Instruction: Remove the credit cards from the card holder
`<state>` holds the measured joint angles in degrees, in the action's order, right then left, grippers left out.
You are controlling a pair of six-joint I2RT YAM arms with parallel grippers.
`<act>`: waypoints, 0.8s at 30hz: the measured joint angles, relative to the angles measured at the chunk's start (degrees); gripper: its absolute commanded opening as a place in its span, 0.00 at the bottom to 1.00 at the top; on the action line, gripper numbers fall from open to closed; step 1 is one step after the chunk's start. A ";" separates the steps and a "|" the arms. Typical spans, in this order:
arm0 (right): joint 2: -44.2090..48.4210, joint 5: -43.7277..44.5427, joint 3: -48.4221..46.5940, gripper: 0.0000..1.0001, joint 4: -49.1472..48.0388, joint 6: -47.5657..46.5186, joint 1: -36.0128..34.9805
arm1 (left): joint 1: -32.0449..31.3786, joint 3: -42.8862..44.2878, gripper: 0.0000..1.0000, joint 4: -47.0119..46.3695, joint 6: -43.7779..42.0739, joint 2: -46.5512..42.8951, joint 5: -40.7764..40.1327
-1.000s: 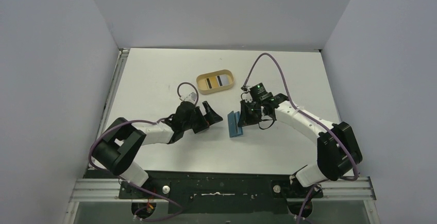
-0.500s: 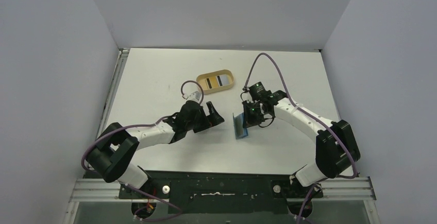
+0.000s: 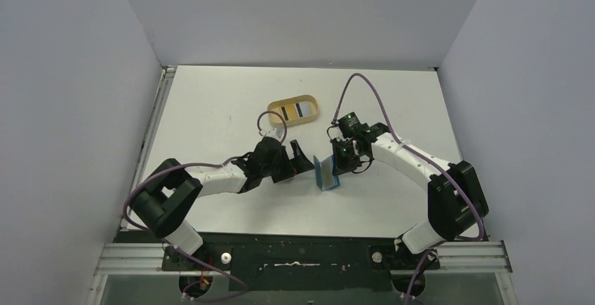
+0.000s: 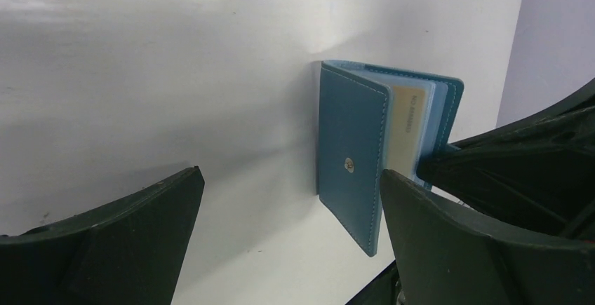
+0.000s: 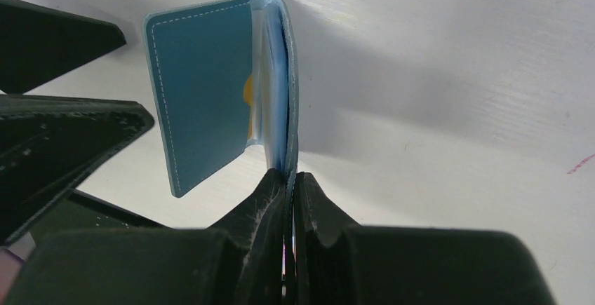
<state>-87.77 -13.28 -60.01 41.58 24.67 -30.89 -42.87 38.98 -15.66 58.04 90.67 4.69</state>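
The step in hand is opening and steadying the card holder [image 3: 326,173] so that a card can be drawn out. It stands on edge on the tabletop [image 3: 210,102], between the 2 arms, its covers parted in a narrow V. The right pincer [image 3: 335,163] is pressed together on 1 cover, pinching its edge and holding the wallet upright. The left pincer [image 3: 303,165] is spread wide, just beside the free cover, touching nothing. In the left wrist view the credit cards [image 4: 407,126] sit in the pale blue pockets, with the long edge of 1 pale card showing. None looks pulled out yet.

Next, the left pincer probably needs to slip 1 finger past the free cover and close on that cover, while the right grip stays firm. The gap is narrow, so the approach has to be well lined up.

Compared with 1 second ago, the card holder is still standing upright, and the left pincer has come from close by to just beside it. The tan tray [image 3: 271,114] is unmoved.
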 measured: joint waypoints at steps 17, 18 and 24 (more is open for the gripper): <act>-0.04 -0.26 1.49 0.00 -2.10 0.24 -0.28 | -2.56 4.46 0.51 0.48 0.57 3.02 2.12; -0.04 -0.31 1.64 0.00 -2.27 0.26 -0.28 | -2.58 4.48 0.50 0.76 0.59 3.15 2.21; -0.04 -0.72 2.47 0.00 -3.15 0.50 -0.28 | -2.89 5.66 0.00 0.94 0.28 5.84 3.37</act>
<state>-87.81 -14.00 -57.54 38.44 25.17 -31.18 -45.76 44.64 -14.72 58.33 96.51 8.05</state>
